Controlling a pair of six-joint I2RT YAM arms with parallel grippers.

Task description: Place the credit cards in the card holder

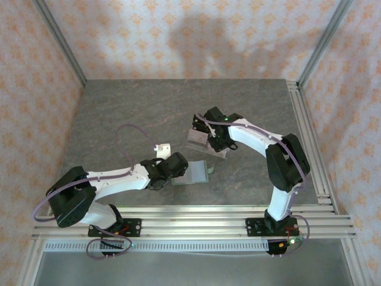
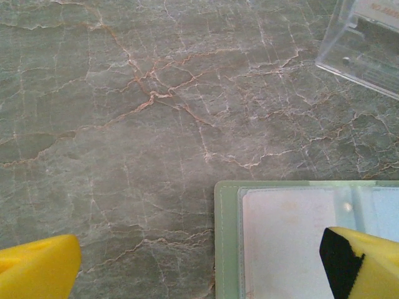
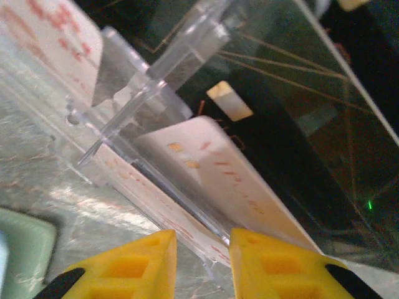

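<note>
**Current state.** The right gripper (image 3: 201, 252) is at the stand (image 3: 143, 93). Its jaws are narrowed and straddle the clear front lip together with the lower edge of a pale card (image 3: 212, 162) leaning in the front tier. I cannot tell whether the pads pinch the card, the lip, or both. The left gripper (image 2: 199, 268) hangs fully released low over the table (image 2: 124, 124), one finger above the wallet (image 2: 227, 237). The wallet lies open and flat, near the stand but apart from it.

**Probable faults.**
- Lip caught with the card: a lift would likely drag or tip the light stand and could spill the cards in it.
- Grip on the thin edge only: the card may slip out and land flat on the table, where it is hard to pick up again.
- Wallet unrestrained: nothing pins it, so a card pushed at a slot may slide the wallet instead of entering.
</note>
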